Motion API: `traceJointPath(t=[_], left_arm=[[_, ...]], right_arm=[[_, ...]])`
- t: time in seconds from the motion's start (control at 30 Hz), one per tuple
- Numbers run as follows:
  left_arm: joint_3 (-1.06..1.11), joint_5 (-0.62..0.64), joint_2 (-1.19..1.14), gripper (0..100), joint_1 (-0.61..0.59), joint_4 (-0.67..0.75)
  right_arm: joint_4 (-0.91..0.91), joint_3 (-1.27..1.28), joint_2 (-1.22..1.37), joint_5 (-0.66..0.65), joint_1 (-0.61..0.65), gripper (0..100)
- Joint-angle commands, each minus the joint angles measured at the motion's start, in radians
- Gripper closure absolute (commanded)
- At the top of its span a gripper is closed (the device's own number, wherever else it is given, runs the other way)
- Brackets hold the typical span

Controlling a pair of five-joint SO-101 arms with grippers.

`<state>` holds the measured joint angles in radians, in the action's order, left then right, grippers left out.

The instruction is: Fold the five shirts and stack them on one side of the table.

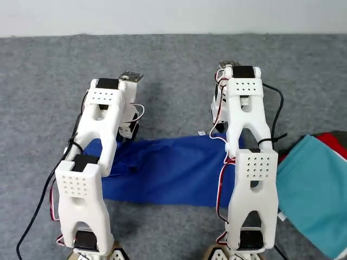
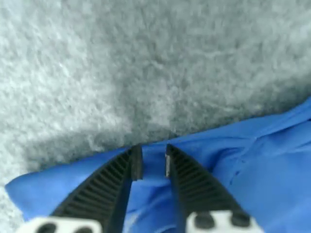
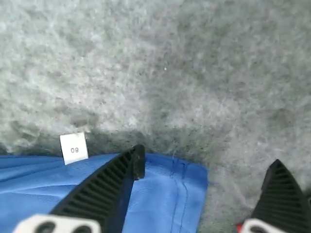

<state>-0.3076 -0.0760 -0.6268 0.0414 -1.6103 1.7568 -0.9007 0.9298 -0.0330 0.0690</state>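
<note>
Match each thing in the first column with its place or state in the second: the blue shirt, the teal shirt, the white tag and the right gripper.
Column one
1. blue shirt
2. teal shirt
3. white tag
4. right gripper

Column two
A. wide open above a shirt corner
B. spread flat in the middle of the grey table cover
C. sticking out from a shirt's hem
D. lying over a red shirt at the picture's edge

Pairs: 1-B, 2-D, 3-C, 4-A.
</note>
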Motion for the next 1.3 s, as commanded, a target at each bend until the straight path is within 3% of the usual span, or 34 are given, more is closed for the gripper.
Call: traceJointPath(t=[0.0, 0.27, 0.57, 1.0, 1.27], left_arm=[[-0.028, -0.005, 0.074, 92, 0.023, -0.017], [-0.041, 0.000, 0.137, 92, 0.107, -0.023], [-0.002, -0.003, 0.238, 92, 0.109, -0.114], [0.300, -0.002, 0.242, 92, 0.114, 0.058], [0.302, 0.002, 0.244, 92, 0.270, 0.063]], right_arm=[[0.038, -0.005, -0.033, -0.009, -0.005, 61.9], [0.038, -0.005, -0.033, -0.009, -0.005, 61.9], [0.039, -0.005, -0.033, -0.009, -0.005, 61.9], [0.039, -0.003, -0.033, -0.009, -0.004, 61.9], [0.039, -0.003, -0.033, -0.009, -0.004, 61.9]])
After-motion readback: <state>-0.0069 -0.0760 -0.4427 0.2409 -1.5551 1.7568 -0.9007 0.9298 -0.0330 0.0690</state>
